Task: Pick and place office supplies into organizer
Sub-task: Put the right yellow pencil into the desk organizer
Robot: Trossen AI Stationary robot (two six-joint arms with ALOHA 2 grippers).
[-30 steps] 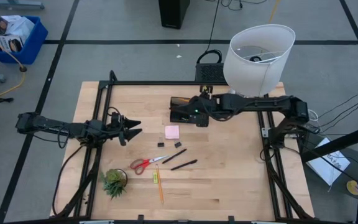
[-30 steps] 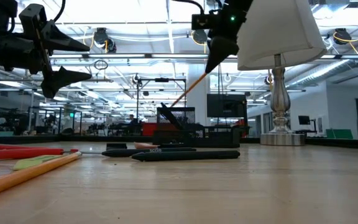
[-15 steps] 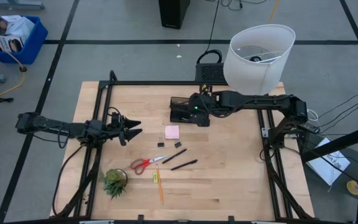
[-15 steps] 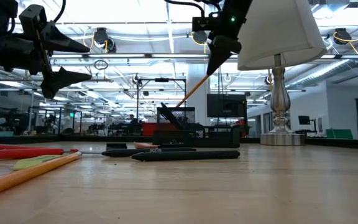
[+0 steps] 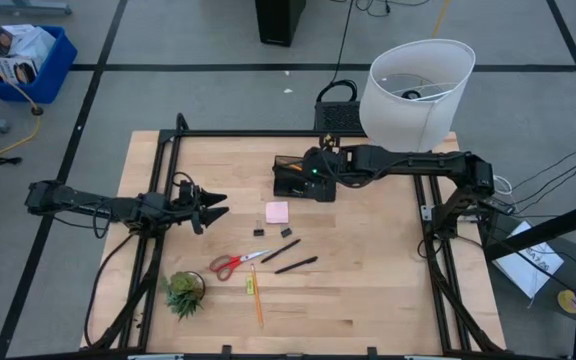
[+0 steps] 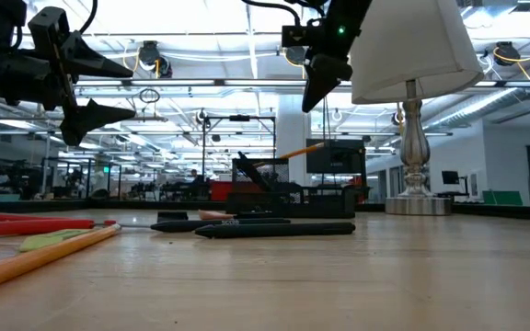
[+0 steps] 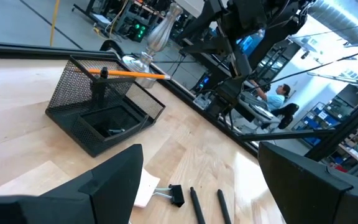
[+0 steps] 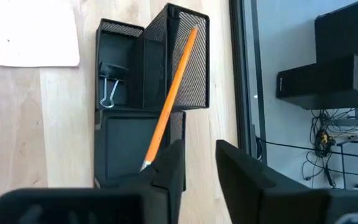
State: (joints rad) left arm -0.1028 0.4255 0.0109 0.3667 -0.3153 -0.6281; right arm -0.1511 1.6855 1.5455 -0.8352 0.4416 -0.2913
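A wooden desk carries a black mesh organizer near its far edge, with the right claw released just above it, the left claw spread wide over the left edge, and an orange pencil leaning inside the organizer.

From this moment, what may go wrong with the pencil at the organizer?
1. The pencil lies slanted across the organizer's mesh rim and seems not to be down inside a compartment; it may roll or slide off.
2. The open right hand hangs close to the pencil's end; on pulling away, a finger may knock the pencil out.
3. The right arm runs beside the lampshade; a wide retreat may bump it.
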